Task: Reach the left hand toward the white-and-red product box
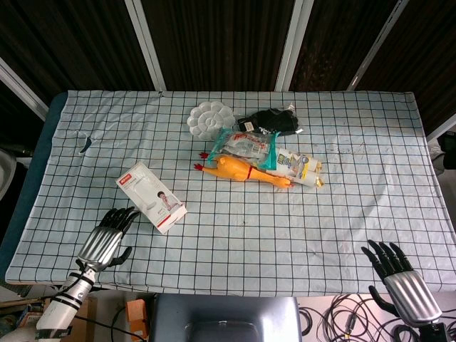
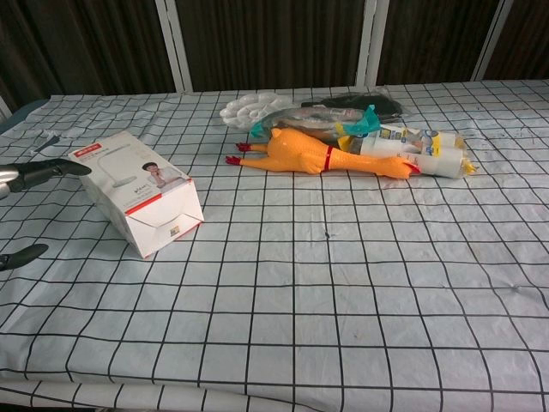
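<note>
The white-and-red product box lies flat on the checked cloth, left of the middle; the chest view shows this box at the left. My left hand is just below and left of it, fingers spread and pointing at its near left edge, a small gap between them. In the chest view only dark fingertips of that hand show at the left border, close to the box. My right hand rests open at the table's near right edge, far from the box.
A yellow rubber chicken lies mid-table beside clear packets. Behind them sit a white paint palette and a black bag. The table's front edge runs close under both hands.
</note>
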Tool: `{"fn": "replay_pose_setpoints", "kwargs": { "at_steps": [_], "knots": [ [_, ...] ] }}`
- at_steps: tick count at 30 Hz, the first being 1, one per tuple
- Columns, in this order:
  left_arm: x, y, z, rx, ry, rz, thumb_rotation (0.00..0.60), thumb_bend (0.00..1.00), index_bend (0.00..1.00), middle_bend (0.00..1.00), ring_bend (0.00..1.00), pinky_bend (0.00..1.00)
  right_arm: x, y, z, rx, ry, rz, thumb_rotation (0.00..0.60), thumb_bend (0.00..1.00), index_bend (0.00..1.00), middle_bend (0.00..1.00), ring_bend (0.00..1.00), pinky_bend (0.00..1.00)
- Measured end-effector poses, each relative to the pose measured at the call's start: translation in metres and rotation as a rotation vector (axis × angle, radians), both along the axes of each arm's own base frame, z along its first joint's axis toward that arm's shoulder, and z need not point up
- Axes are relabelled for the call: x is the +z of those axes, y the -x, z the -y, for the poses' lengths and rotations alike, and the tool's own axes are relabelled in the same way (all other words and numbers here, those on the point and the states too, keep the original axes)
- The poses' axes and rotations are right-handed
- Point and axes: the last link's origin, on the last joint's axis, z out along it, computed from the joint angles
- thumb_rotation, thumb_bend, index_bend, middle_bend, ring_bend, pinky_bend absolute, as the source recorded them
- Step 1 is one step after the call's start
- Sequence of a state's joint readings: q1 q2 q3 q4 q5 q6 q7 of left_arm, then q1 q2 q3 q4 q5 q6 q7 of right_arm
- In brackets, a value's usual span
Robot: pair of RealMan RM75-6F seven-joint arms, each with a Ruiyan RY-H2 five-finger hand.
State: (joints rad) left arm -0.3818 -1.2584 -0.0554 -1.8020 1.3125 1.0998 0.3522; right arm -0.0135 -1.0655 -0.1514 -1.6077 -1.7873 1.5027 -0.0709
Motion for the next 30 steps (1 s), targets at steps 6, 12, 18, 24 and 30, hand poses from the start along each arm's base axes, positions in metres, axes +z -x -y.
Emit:
{"fn": "replay_pose_setpoints", "kwargs": {
  "at_steps": [6,12,18,24,30],
  "knots": [
    [0.001,-0.001,0.001,0.001,-0.010,0.001,0.600,0.41,0.00,0.00,0.00,0.00,-0.001,-0.001,0.001,0.006,-0.007,0.000,0.600,0.36,0.00,0.00,0.00,0.00],
    [0.003,-0.013,-0.006,-0.076,-0.101,0.057,0.600,0.49,0.01,0.85,0.88,0.93,0.001,-0.001,0.001,0.007,-0.005,0.006,0.600,0.36,0.00,0.00,0.00,0.00],
    [-0.004,-0.031,-0.014,-0.107,-0.143,0.200,0.600,0.63,0.07,1.00,1.00,1.00,0.003,-0.001,0.000,0.010,-0.006,0.012,0.600,0.36,0.00,0.00,0.00,0.00],
    [-0.019,-0.022,-0.025,0.018,-0.064,0.112,0.600,0.65,0.03,1.00,1.00,1.00,0.005,-0.001,-0.001,0.014,-0.005,0.017,0.600,0.36,0.00,0.00,0.00,0.00],
    [-0.036,-0.021,-0.032,0.085,0.004,0.024,0.600,0.64,0.03,1.00,1.00,1.00,0.006,0.000,-0.003,0.017,-0.002,0.019,0.600,0.36,0.00,0.00,0.00,0.00]
  ]
}}
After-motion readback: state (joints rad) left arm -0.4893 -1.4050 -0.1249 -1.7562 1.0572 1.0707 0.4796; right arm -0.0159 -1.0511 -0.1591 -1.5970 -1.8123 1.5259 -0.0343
